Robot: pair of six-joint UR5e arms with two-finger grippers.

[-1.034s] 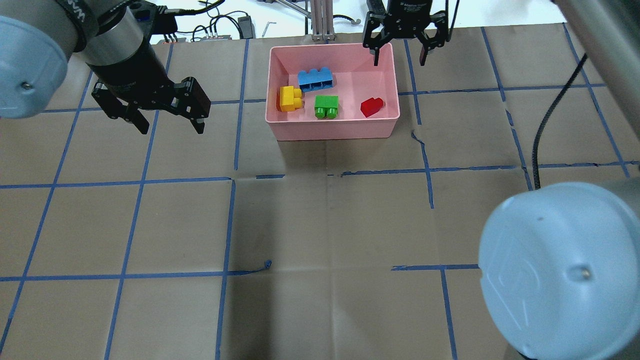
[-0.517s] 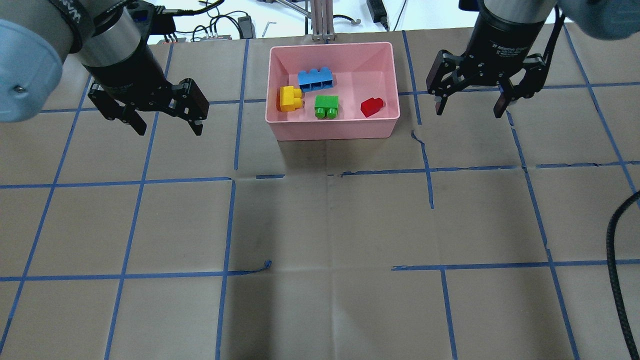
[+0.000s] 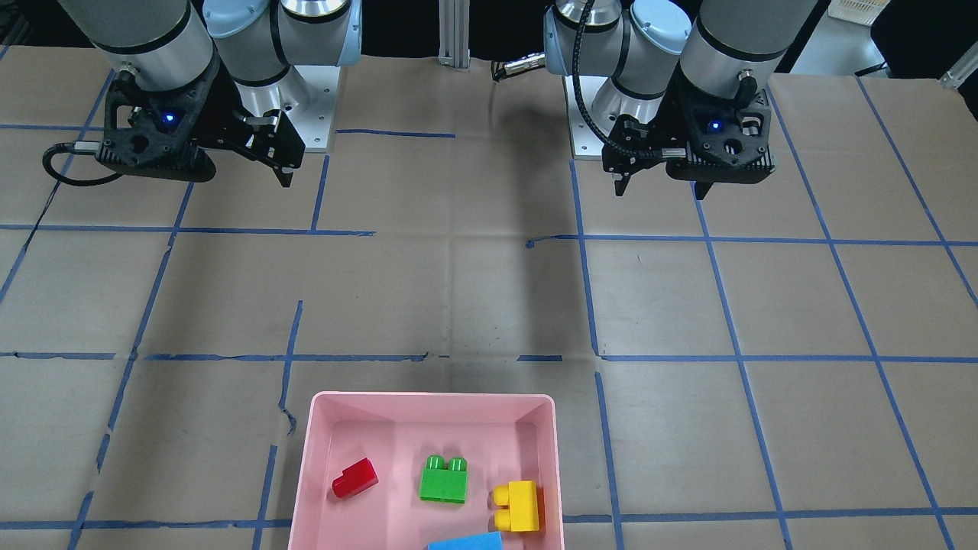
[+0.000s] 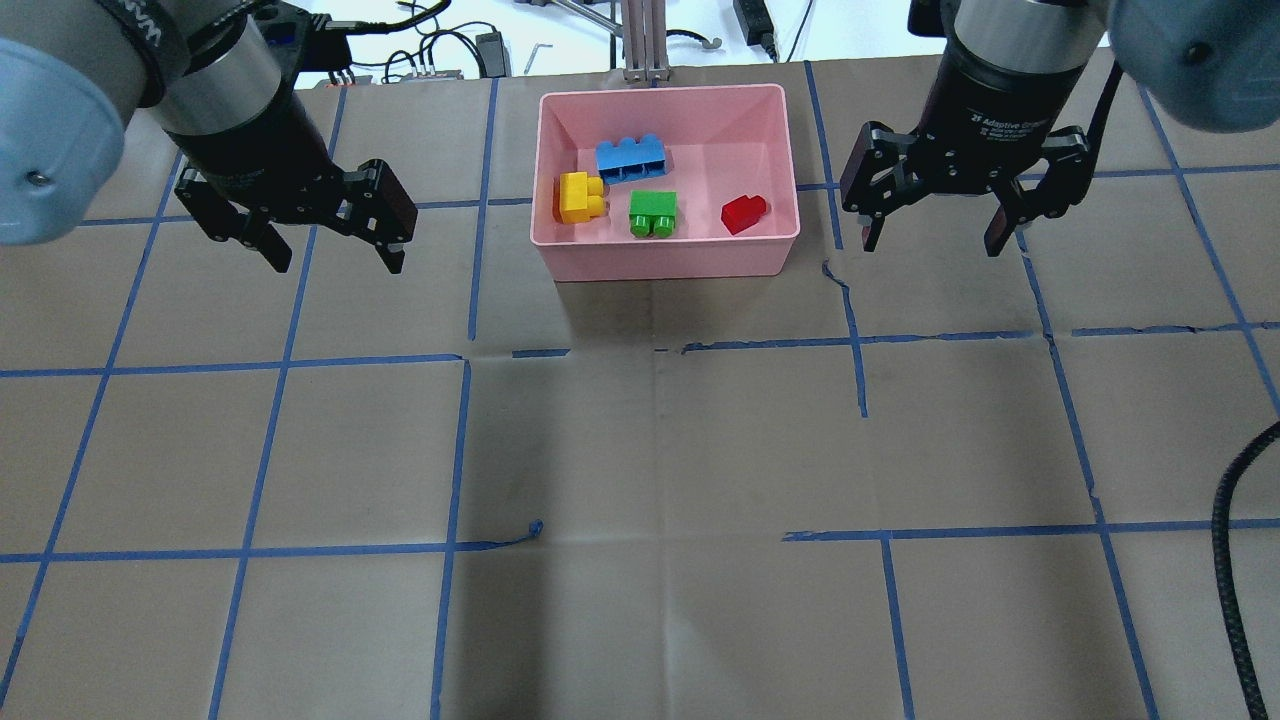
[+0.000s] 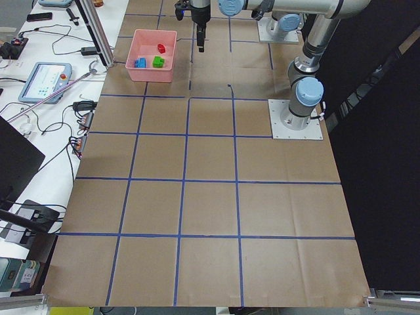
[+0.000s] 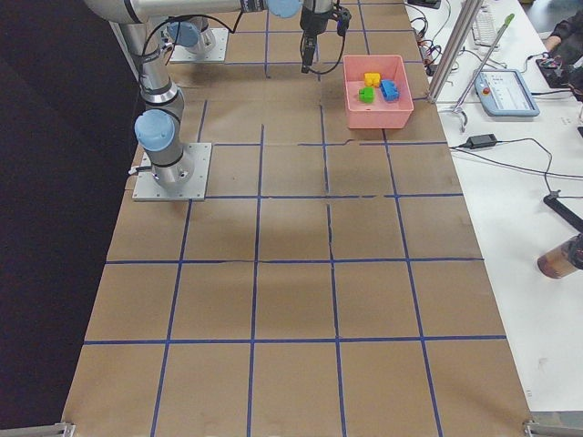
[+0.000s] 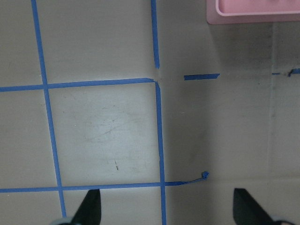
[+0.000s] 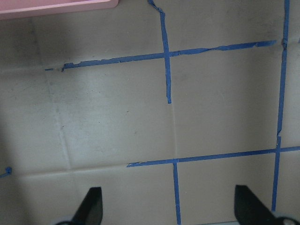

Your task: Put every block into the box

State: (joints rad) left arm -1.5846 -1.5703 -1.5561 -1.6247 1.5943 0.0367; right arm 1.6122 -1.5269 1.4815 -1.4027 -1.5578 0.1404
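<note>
The pink box [image 4: 664, 262] stands at the table's far middle; it also shows in the front view [image 3: 321, 428]. Inside lie the light-blue brick [image 4: 631, 157], the yellow brick [image 4: 579, 196], the green brick [image 4: 653, 213] and the red brick [image 4: 743, 212]. In the front view the red brick [image 3: 354, 478], the green brick [image 3: 444, 479], the yellow brick [image 3: 517, 506] and the blue brick [image 3: 466, 541] show in it too. My left gripper [image 4: 332, 256] hangs open and empty left of the box. My right gripper [image 4: 932, 237] hangs open and empty right of it.
Brown paper with blue tape lines covers the table [image 4: 640, 450]. Cables and small devices [image 4: 440, 60] lie beyond the far edge. A black cable [image 4: 1225, 560] hangs at the right. A metal post [image 4: 640, 40] stands behind the box.
My right gripper has swung from above the box's far right corner to the right and nearer, away from the box. My left gripper has barely moved.
</note>
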